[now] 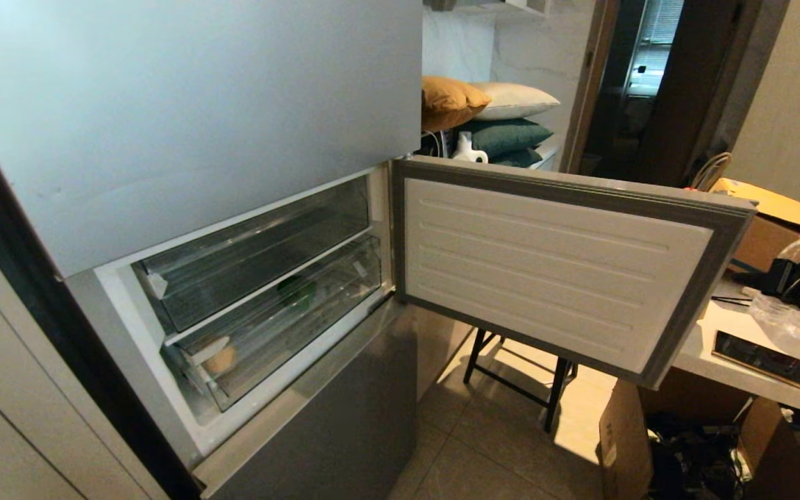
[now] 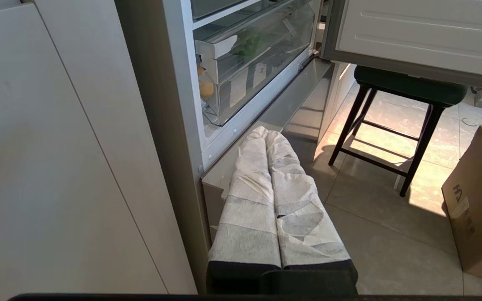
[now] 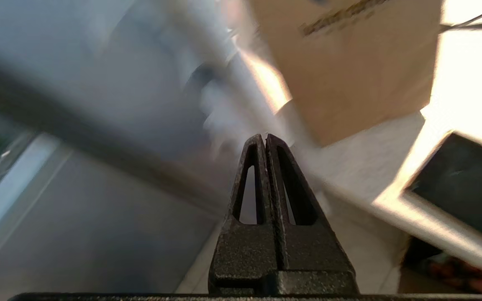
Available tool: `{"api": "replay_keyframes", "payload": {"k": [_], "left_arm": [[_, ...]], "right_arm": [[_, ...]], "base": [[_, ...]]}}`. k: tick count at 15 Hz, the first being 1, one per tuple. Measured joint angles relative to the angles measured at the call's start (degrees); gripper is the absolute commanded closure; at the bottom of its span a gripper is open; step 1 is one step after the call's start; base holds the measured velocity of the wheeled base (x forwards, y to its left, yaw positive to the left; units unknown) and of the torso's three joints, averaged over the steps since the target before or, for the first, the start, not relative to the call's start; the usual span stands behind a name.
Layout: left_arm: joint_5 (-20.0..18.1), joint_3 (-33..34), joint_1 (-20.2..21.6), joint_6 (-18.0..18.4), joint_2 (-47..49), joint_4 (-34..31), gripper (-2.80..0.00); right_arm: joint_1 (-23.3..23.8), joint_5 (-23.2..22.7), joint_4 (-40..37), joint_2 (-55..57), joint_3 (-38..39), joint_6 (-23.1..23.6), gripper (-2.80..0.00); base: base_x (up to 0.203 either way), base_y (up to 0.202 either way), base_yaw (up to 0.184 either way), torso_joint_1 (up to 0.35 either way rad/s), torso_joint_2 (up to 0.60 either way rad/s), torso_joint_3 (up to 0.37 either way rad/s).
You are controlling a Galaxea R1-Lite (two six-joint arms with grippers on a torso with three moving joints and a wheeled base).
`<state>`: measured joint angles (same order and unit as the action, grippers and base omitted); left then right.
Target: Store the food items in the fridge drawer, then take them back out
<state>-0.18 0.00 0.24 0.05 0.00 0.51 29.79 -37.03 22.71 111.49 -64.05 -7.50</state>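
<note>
Clear plastic fridge drawer (image 1: 282,326), glossy pepper (image 1: 296,290), roundish potato (image 1: 220,359)

A silver-grey fridge (image 1: 185,104) fills the near left of the room, its white-lined door (image 1: 546,264) swung open. Under that door stands a black stool (image 1: 518,378) on a pale tiled floor (image 1: 497,444) streaked with sunlight. Beyond the door, cushions (image 1: 490,118) are stacked against a pale wall. Right of the door sits a white table (image 1: 740,347), with a cardboard box (image 1: 626,444) beneath it.
</note>
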Motion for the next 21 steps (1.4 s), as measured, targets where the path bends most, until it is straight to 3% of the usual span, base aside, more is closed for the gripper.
{"api": "replay_keyframes", "payload": {"k": [3,7,11,13,18,21], "left_arm": [[0.01,0.00,0.00,-0.01,0.00,0.00,0.00],[0.00,0.00,0.00,0.02,0.00,0.00,0.00],[0.00,0.00,0.00,0.00,0.00,0.00,0.00],[0.01,0.00,0.00,0.00,0.00,0.00,0.00],[0.02,0.00,0.00,0.00,0.00,0.00,0.00],[0.00,0.00,0.00,0.01,0.00,-0.01,0.00]], "right_arm": [[0.83,0.25,-0.02,-2.70,2.54,0.37,0.00],[1.90,9.80,0.02,-3.46,1.07,0.91,0.00],[2.01,10.65,-0.02,-0.03,-4.20,0.74,0.00],[2.01,9.96,-0.02,2.35,-6.61,0.50,0.00],[2.01,2.20,0.08,6.23,-10.14,0.20,0.00],[2.04,-0.12,0.09,7.29,-10.78,0.11,0.00]], "base": [[0.000,0.000,0.000,0.000,0.00,0.000],[0.000,0.000,0.000,0.000,0.00,0.000],[0.000,0.000,0.000,0.000,0.00,0.000],[0.000,0.000,0.000,0.000,0.00,0.000],[0.000,0.000,0.000,0.000,0.00,0.000],[0.000,0.000,0.000,0.000,0.00,0.000]]}}
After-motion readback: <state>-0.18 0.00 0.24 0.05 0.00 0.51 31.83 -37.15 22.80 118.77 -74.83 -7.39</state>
